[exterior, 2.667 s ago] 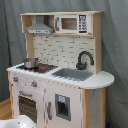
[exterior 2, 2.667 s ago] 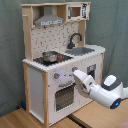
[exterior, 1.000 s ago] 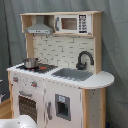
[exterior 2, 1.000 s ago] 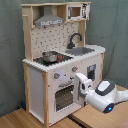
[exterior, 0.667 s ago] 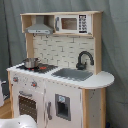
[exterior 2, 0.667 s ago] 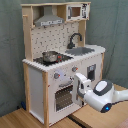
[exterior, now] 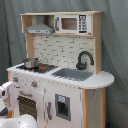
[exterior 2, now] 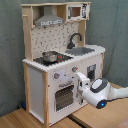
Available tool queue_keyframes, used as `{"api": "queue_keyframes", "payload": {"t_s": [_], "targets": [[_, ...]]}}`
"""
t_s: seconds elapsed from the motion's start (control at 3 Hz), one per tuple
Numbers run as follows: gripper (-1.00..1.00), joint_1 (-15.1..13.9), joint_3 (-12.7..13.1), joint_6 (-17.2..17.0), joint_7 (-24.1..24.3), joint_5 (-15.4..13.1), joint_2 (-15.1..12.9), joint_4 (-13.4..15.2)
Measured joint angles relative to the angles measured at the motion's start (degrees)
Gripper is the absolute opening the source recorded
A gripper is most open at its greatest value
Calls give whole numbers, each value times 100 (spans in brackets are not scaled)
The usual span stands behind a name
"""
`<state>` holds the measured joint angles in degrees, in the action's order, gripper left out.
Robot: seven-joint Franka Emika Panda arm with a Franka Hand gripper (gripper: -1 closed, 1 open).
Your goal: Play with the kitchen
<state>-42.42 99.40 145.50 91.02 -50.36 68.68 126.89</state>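
The kitchen (exterior 2: 62, 55) stands upright on a wooden floor (exterior 2: 20, 120) in front of a grey curtain (exterior: 115, 45), its front turned so that both exterior views catch the doors and the worktop. On the black hob (exterior 2: 50, 60) sits a small metal pot (exterior 2: 50, 56), left of the grey sink (exterior 2: 82, 50) in the second exterior view, with the black faucet (exterior 2: 75, 39) arching over the sink's back edge. Above the hob hangs the hood (exterior 2: 49, 20), and the small microwave (exterior 2: 77, 11) fills the shelf beside it.

The arm (exterior 2: 100, 92) reaches in from the second exterior view's right, low against the kitchen's front. Its gripper (exterior 2: 81, 80) points at the edge of the windowed oven door (exterior 2: 64, 95), just below the knobs (exterior 2: 56, 76). That placement suggests, as a judgement, that it is working at the oven door or its handle, since the tip is level with the door's upper part and close to the panel.

The jaws are apart; they are turned toward the cabinet. Whether they touch the door is unclear. In the first exterior view only a white piece of the arm (exterior: 6, 95) shows at the picture's left edge beside the oven door, cut off by the frame. The kitchen's base is cut off there too, and the oven's inside is not readable through the window.
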Motion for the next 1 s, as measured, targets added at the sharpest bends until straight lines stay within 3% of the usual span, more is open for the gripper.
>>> {"api": "queue_keyframes", "payload": {"t_s": [0.33,0.67,1.0], "targets": [[100,-120,0,236,-25,-226,86,459],[100,-488,1,649,-140,-265,315,372],[100,-772,28,988,-193,-265,465,12]]}}
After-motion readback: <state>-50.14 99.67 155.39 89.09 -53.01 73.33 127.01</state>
